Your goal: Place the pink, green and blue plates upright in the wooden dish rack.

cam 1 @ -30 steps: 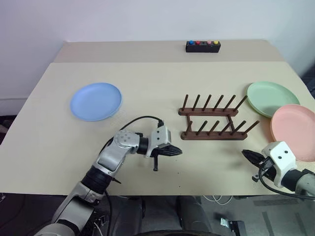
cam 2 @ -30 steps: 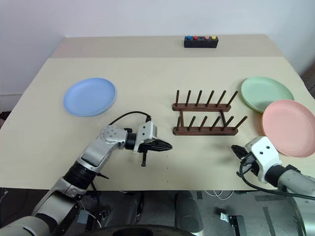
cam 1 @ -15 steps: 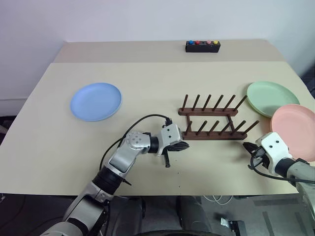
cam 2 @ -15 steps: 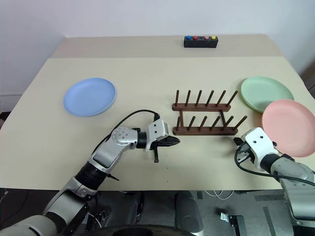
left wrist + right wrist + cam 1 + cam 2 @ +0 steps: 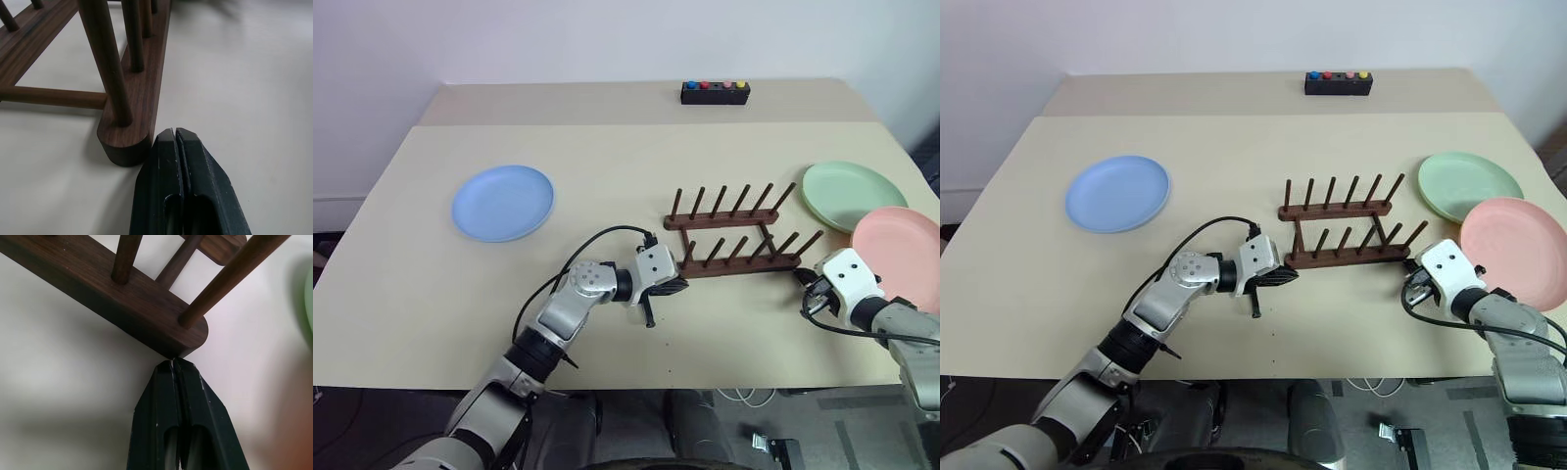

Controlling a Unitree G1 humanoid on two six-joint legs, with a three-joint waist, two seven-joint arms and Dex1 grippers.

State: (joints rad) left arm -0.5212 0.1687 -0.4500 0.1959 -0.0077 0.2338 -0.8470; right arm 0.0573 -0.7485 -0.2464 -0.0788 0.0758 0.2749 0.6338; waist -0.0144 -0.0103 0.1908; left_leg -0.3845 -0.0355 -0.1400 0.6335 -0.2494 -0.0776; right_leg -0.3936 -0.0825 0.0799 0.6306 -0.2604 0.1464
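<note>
The wooden dish rack (image 5: 734, 235) stands empty at mid-table, slightly skewed. My left gripper (image 5: 677, 287) is shut and empty, its tip right beside the near rail's left end (image 5: 128, 143). My right gripper (image 5: 800, 277) is also shut and empty, its tip pressed against the near rail's right end (image 5: 191, 335). The blue plate (image 5: 503, 202) lies flat at the far left. At the right, the green plate (image 5: 847, 192) lies flat, and the pink plate (image 5: 907, 247) lies just in front of it, overlapping its edge.
A small black box with coloured buttons (image 5: 715, 92) sits at the table's far edge. The table's front edge runs just below both arms. Bare tabletop lies between the blue plate and the rack.
My left gripper slid right to the rack's near left end. My right gripper moved forward to the near right end, and the rack's right side has swung slightly away.
</note>
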